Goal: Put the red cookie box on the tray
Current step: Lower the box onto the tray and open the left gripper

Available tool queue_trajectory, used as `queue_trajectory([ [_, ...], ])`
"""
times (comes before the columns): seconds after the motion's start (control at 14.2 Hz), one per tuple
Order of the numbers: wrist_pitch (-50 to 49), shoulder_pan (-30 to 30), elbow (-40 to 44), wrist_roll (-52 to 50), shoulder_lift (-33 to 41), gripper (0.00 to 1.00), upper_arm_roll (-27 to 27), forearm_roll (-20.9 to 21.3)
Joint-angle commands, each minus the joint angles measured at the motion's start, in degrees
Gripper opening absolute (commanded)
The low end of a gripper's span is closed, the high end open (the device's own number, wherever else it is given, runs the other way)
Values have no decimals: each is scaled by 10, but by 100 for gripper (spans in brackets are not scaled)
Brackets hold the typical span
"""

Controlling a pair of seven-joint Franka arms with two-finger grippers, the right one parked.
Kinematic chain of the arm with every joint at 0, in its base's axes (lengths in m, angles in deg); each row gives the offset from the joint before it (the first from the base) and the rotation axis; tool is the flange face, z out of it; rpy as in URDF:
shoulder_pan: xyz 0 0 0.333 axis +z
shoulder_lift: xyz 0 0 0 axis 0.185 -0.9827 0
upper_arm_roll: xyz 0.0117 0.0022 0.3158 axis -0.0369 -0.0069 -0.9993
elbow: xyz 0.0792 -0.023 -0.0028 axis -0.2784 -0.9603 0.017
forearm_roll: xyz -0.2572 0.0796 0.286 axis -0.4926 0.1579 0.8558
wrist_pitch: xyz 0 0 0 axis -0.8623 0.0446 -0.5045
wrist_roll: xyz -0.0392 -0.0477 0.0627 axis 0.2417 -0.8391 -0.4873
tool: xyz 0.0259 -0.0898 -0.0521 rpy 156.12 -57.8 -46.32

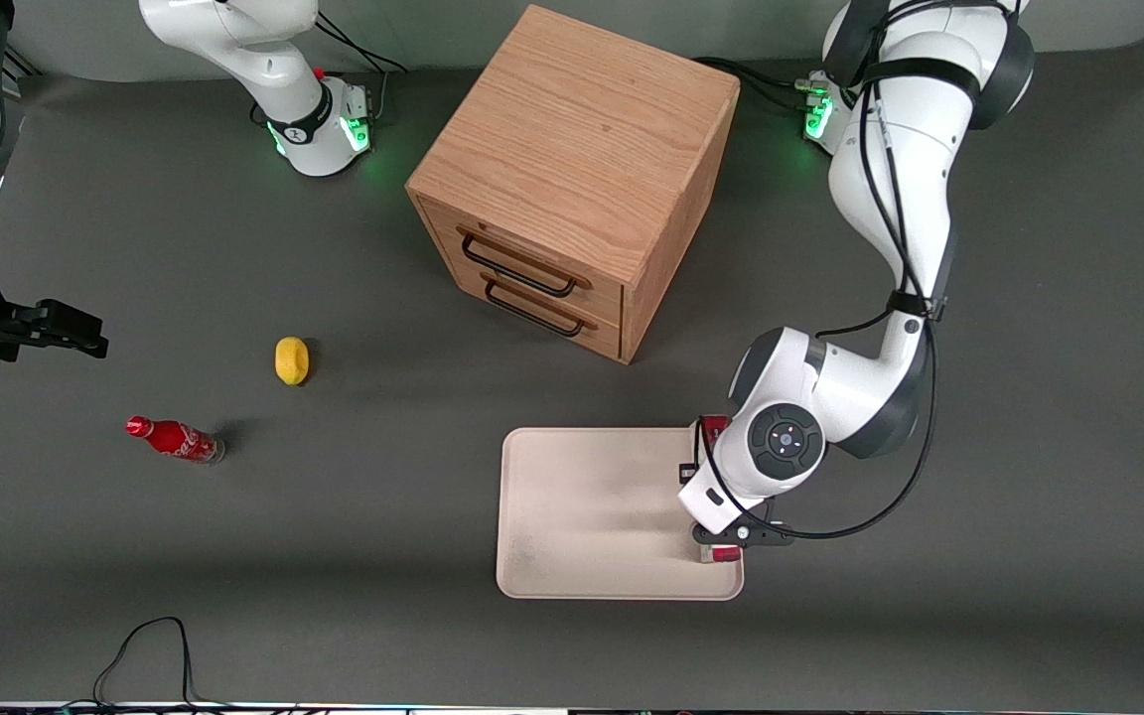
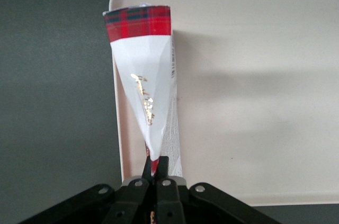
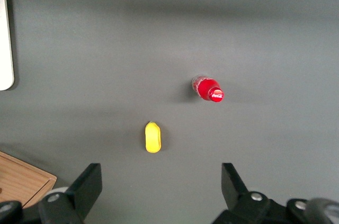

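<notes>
now pincer (image 2: 156, 168) grips red cookie box (image 2: 145, 70) over tray (image 2: 254, 75).

- from the front i see only two red slivers of the red cookie box (image 1: 717, 427); my arm's wrist covers the rest.
- the gripper (image 2: 157, 168) is cut off by the wrist picture's edge.
- the tray (image 3: 4, 49) fills most of the wrist picture.

Red-tartan, white cookie box (image 2: 144, 75); cream tray (image 2: 254, 49).
</notes>
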Motion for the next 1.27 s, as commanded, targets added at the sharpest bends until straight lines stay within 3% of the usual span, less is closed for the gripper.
queue_trajectory([
  [0.0, 22, -3, 3, -7, -3, 0, -2, -6],
  [0.07, 23, -6, 2, -5, -3, 0, -2, -6],
  [0.14, 23, -6, 2, -4, -3, 37, -2, -5],
  [0.21, 23, -6, 2, -4, -3, 58, -2, -5],
  [0.28, 23, -6, 1, -5, -1, 69, -2, -4],
  [0.35, 23, -6, 1, -9, 0, 100, -2, -4],
  [0.71, -31, -7, 5, -11, 27, 100, -2, -5],
  [1.2, -313, 2, -13, -4, 245, 100, -3, 4],
])
